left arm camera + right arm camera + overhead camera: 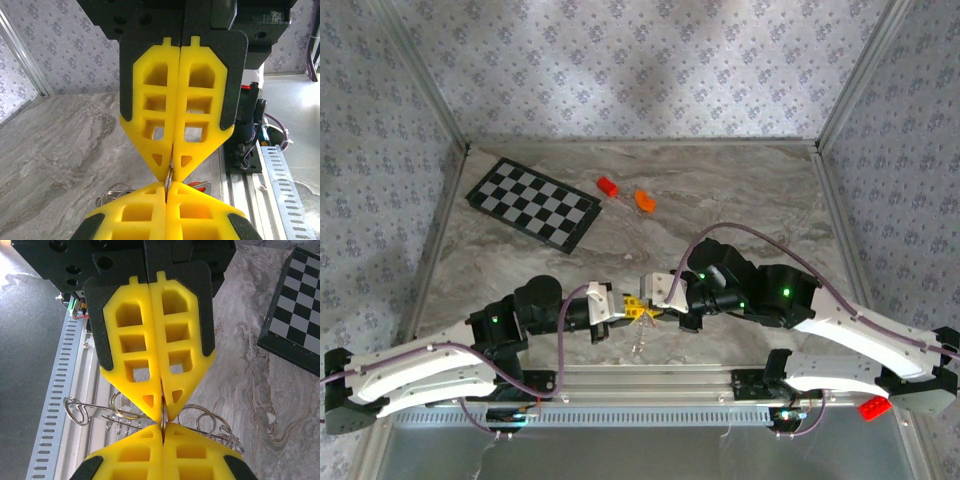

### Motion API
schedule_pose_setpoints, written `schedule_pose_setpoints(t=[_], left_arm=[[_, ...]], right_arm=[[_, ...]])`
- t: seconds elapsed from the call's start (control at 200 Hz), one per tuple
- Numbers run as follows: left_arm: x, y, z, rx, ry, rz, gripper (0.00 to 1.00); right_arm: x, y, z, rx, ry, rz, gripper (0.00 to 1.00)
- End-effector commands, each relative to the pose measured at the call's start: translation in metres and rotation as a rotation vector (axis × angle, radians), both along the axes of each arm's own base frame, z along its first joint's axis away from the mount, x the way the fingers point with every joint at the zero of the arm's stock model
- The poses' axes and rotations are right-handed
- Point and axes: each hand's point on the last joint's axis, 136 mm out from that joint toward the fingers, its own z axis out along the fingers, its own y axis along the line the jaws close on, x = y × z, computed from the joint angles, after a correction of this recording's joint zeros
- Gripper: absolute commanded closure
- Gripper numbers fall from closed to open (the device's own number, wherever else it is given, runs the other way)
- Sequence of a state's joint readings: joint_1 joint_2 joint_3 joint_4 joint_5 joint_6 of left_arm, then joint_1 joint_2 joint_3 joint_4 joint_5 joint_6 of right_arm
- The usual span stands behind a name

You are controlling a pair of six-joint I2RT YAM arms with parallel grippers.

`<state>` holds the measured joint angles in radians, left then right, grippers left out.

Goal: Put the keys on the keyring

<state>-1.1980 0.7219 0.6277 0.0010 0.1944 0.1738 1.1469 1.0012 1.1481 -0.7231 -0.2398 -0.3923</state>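
My two grippers meet tip to tip high above the front middle of the table. The left gripper (pixel 629 312) (pixel 166 188) and the right gripper (pixel 653 307) (pixel 163 429) are both shut on the same thin silvery loop, seen edge-on between the yellow fingertips. This is the keyring (pixel 169 176) (pixel 163 415). More of its wire coils hang out to either side (pixel 210 421) and below the tips (pixel 641 338). The red head of a key (pixel 198 185) peeks out just behind my left fingertips; its shaft is hidden.
A checkered board (pixel 533 203) lies at the back left. A red toy brick (pixel 607 185) and an orange block (pixel 644 200) sit behind the grippers. The slotted metal rail (pixel 650 385) runs along the near edge, with another red brick (pixel 872 407) by the right base.
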Motion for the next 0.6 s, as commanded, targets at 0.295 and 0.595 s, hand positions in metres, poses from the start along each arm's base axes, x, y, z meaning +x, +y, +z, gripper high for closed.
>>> schedule_pose_setpoints(t=[0.295,0.595], left_arm=[[-0.011,0.011,0.033,-0.143,-0.036,-0.038,1.0],[-0.025,0.017,0.047,-0.215,-0.056,-0.1,1.0]], right_arm=[[-0.013,-0.009,0.032,0.256,0.056,-0.031,0.64],[-0.012,-0.008,0.035,0.372,0.162,-0.04,0.67]])
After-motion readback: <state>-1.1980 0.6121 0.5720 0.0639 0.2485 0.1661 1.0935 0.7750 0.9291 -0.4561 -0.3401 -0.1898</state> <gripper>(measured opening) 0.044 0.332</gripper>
